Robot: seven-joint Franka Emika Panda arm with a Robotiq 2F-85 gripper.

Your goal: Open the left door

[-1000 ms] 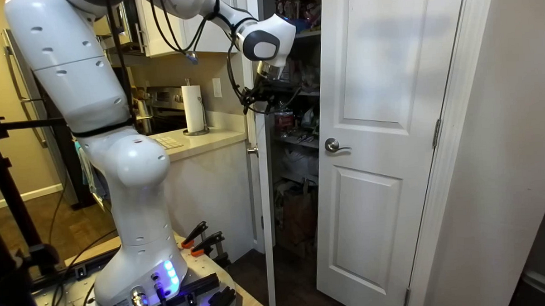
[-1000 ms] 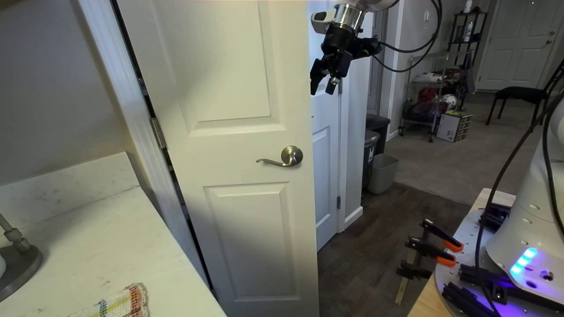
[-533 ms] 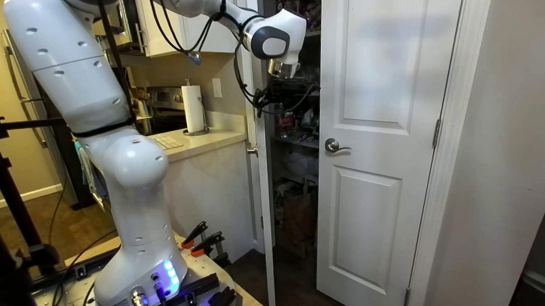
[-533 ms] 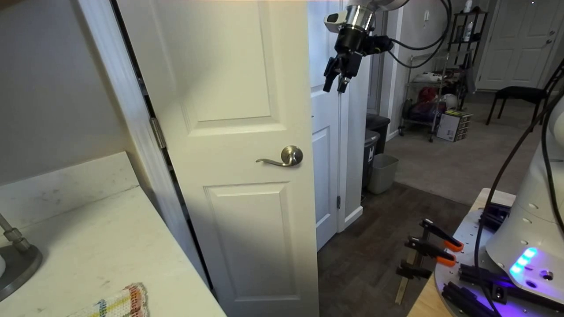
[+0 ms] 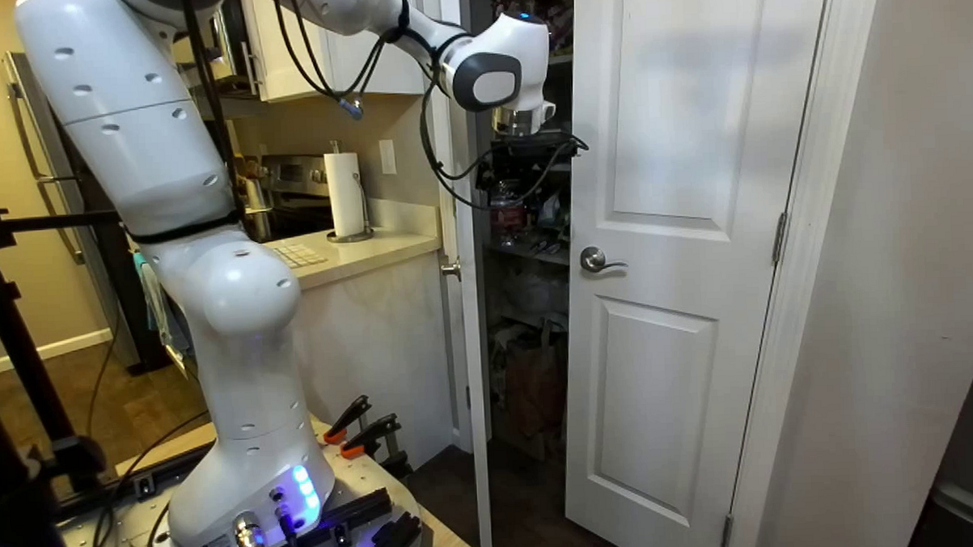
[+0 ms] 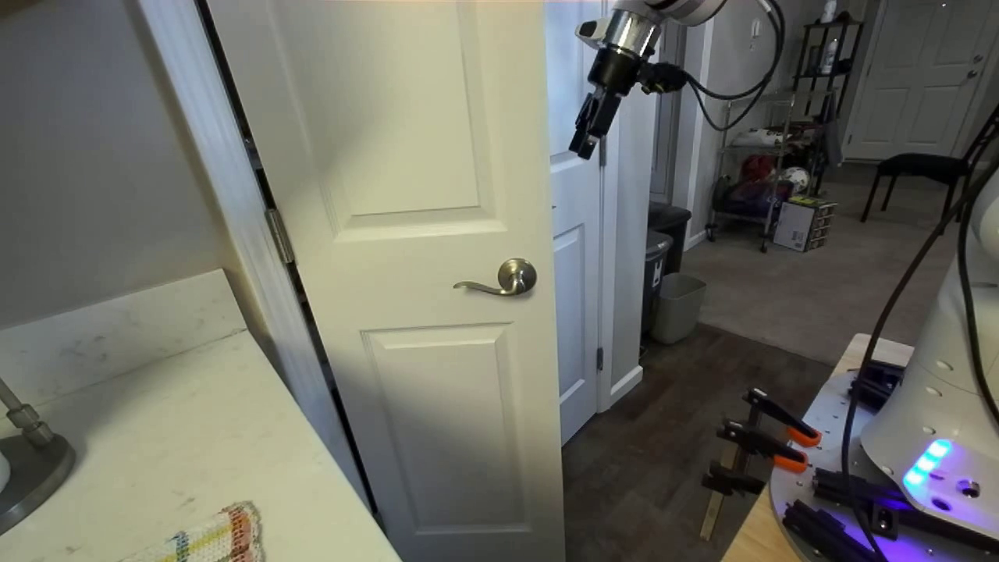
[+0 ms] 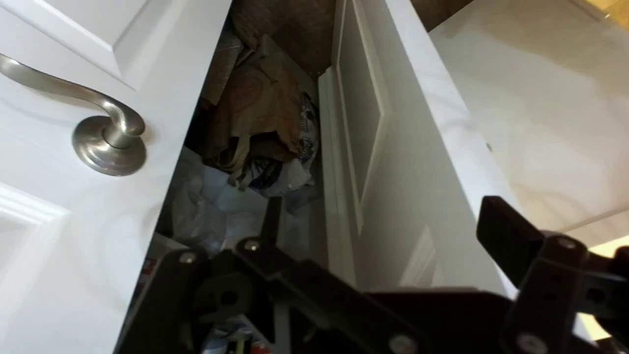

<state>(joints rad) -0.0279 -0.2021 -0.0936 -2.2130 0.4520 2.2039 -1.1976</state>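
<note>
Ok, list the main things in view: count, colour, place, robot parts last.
Tall panelled left door: one, white, partly open, central in both exterior views.
Matching panelled right door: one, white, right of that leaf in an exterior view.
Curved metal lever handles: two, silver, one per door.
Crumpled bag with handles: one, brown, low between the doors.
Smooth flat counter: one, white, beside the left door.
Upright paper towel roll: one, white, on the counter.
Tall steel refrigerator: one, silver, in the kitchen.
Slim-legged chair: one, black, in the background.
Jointed robot arm: one, white, in front of the doors.
Two-finger gripper: one, black, open, at the arm's end.
</note>
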